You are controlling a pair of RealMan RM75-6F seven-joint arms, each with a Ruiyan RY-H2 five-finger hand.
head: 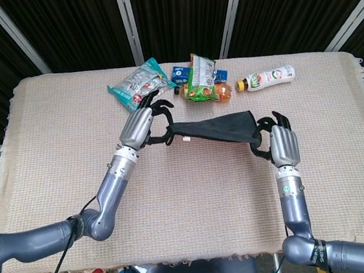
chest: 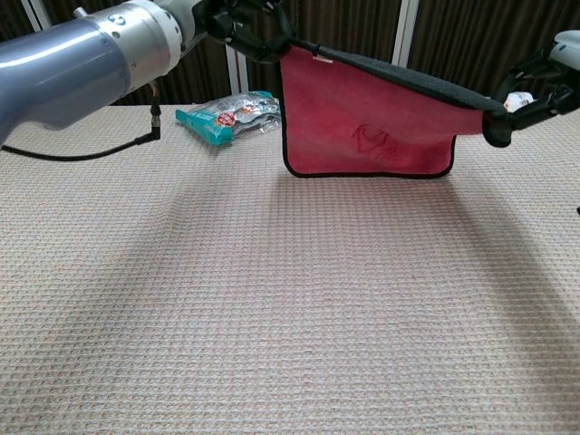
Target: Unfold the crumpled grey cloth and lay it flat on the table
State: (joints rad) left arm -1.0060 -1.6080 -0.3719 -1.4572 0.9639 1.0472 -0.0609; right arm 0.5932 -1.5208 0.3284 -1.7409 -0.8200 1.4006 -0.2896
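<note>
**Cloth held up over the tabletop**

While it hangs above the tabletop (head: 59, 143), the cloth (head: 217, 129), grey on top and red below, is stretched out: the left robot hand (head: 140, 124) pinches one corner, the right robot hand (head: 282, 145) the other.

The left hand (head: 140, 122) is raised above the table with its forearm stretched forward, and its dark fingers (head: 159, 106) are curled and pinch a corner of the cloth (head: 217, 128). The right hand (head: 282, 144) points forward in line with its forearm, back facing the head camera, and its fingers (head: 262, 127) grip the opposite corner.
</note>
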